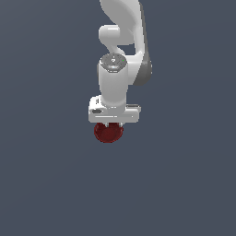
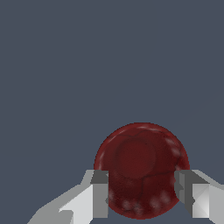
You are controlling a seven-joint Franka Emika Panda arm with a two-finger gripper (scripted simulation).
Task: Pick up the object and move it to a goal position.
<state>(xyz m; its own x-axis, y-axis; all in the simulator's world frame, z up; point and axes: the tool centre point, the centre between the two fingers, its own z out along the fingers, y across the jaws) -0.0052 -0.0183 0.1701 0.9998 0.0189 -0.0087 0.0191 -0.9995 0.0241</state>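
Note:
The dark red, glossy bowl [image 1: 109, 133] sits directly under the white hand of my arm in the exterior view, with its top hidden behind the hand. In the wrist view the bowl [image 2: 140, 162] fills the space between my two fingers. My gripper [image 2: 141, 175] is open above the bowl, with its two grey pads wide apart and not holding it. In the exterior view my gripper [image 1: 109, 126] points straight down and its fingers are mostly hidden by the bowl and the hand.
A plain, even dark grey-blue surface [image 1: 46, 184] fills both views around the arm. No other object or edge shows. The white-and-grey arm [image 1: 122, 37] rises out of the top of the exterior view.

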